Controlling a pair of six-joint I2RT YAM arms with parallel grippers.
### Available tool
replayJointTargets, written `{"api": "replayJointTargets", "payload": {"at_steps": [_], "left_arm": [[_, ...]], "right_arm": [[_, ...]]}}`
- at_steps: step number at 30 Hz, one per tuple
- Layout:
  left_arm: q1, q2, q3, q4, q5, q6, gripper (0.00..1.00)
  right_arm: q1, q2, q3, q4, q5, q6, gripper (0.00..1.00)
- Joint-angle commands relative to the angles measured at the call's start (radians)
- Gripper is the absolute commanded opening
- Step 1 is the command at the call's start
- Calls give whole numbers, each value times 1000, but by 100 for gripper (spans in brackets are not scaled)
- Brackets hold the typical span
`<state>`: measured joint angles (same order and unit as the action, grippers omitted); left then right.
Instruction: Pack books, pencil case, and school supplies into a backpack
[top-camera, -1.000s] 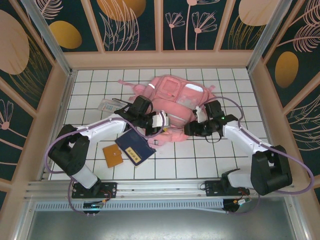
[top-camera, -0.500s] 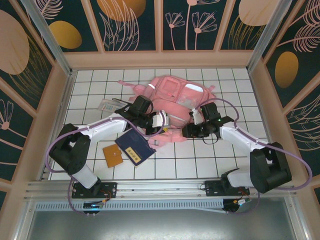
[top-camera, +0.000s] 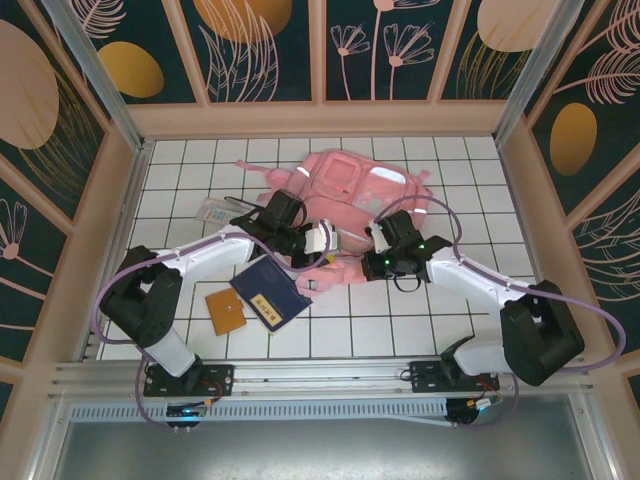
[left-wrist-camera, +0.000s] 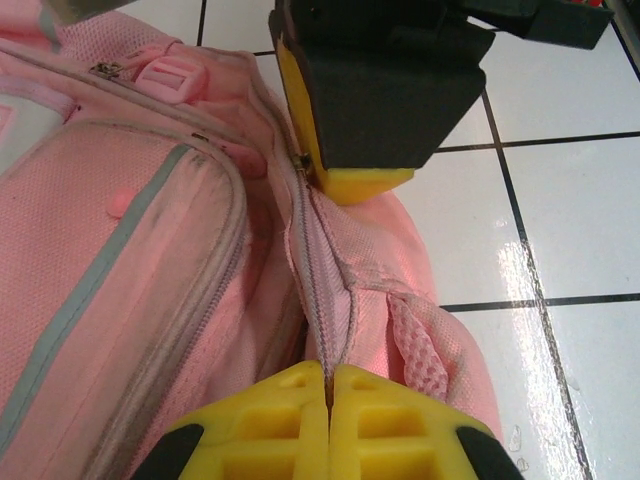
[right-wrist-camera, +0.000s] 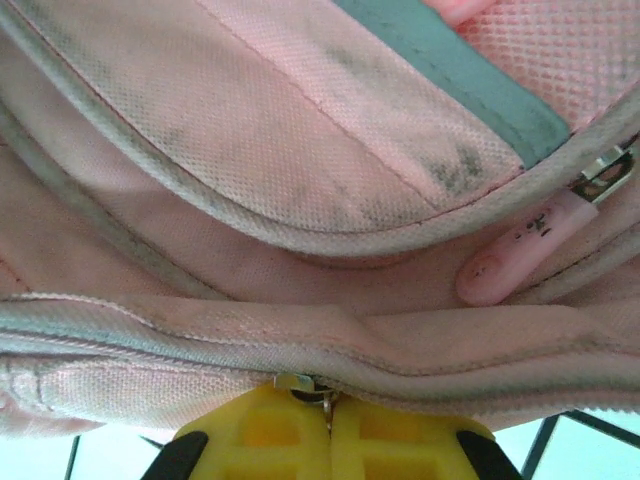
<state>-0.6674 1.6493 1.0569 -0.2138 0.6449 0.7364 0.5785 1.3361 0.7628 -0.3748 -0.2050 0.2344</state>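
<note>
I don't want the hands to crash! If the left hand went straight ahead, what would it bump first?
Probably the right hand, straight ahead along the zipper seam of the backpack that the left hand pinches; depth is unclear.

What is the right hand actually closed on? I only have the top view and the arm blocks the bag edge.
Observer: On the right wrist view, the right hand is shut on a small metal zipper pull at the backpack seam.
Operator: And the left hand?
Observer: The left wrist view shows the left hand shut on the backpack, with its fingertips pinching the fabric right where the zipper runs in.
Operator: Is the zipper open between them?
Observer: No. On the left wrist view, the stretch between the two hands looks closed, with no gap in the teeth.
</note>
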Motion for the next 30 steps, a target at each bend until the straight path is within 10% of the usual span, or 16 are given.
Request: {"api": "replayJointTargets", "payload": {"at_steps": [1,16,30], "left_arm": [[3,-9,38,2,42,26,0],[31,-50,-74,-15,-56,116,0],[33,-12,-13,16,8,56,0]], "right_arm": [[0,27,42,-17,197,39,0],[-149,52,-2,-101,314,166,0],[-122,-26,12,8,-198,-12,0]]}}
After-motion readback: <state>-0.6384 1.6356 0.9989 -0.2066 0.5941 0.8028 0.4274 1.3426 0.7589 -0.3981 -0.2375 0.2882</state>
